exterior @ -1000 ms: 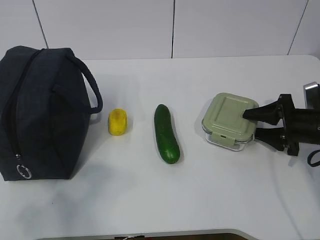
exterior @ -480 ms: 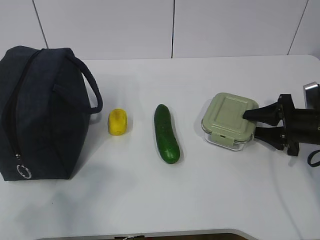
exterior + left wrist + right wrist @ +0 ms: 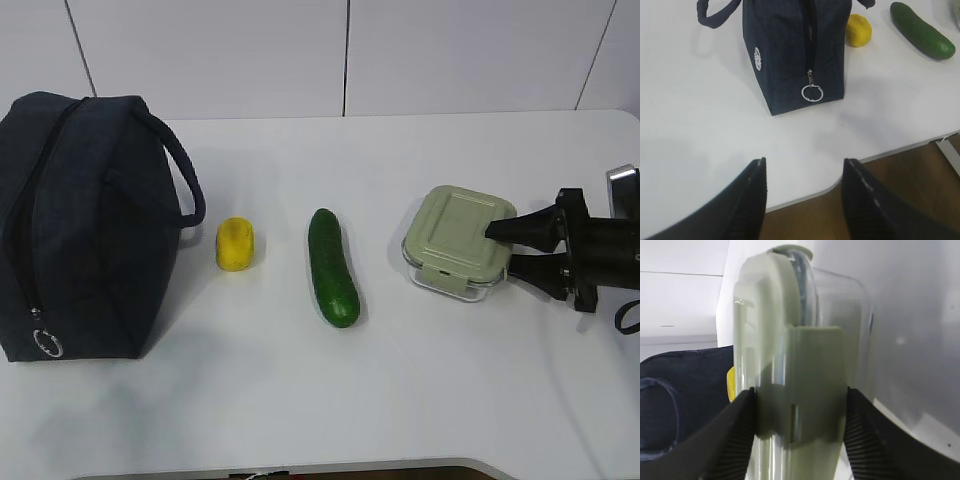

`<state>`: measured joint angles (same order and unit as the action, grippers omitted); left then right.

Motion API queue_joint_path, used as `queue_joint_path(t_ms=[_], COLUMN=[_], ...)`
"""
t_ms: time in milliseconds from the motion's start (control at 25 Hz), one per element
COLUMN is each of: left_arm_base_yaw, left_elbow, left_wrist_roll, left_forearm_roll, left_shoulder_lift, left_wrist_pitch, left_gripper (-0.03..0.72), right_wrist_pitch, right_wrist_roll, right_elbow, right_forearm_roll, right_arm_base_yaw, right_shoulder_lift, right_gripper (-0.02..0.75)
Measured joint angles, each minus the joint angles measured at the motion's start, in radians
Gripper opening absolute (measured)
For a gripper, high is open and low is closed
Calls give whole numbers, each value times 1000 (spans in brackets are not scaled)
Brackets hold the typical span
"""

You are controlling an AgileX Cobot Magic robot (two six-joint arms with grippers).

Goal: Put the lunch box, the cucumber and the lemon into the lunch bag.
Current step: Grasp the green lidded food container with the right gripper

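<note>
Here: right gripper (image 3: 508, 248) clamped on lunch box (image 3: 457, 242), 1 finger over lid, 1 under. Left gripper (image 3: 804, 192) open, empty, hovering near lunch bag (image 3: 790, 45). Zipper shut.

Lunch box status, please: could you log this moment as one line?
right pincer: fingers against lunch box top and bottom | left pincer: open, empty | lunch bag: zipped | cucumber, lemon: on table
</note>
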<state>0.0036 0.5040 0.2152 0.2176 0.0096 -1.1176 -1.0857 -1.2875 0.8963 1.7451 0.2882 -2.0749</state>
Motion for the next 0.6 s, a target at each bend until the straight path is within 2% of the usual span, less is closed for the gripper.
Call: queue_joint_path(t_ms=[600], left_arm_base_yaw=[0], left_elbow=[0], left_wrist_roll=[0], left_forearm_roll=[0], left_shoulder_lift=[0], left_wrist_pitch=[0], left_gripper=[350], right_wrist_pitch=[-14], right_wrist_roll=[0], right_elbow=[0], right_forearm_roll=[-10], right_arm_base_yaw=[0], right_shoulder_lift=[-2], right_gripper=[395])
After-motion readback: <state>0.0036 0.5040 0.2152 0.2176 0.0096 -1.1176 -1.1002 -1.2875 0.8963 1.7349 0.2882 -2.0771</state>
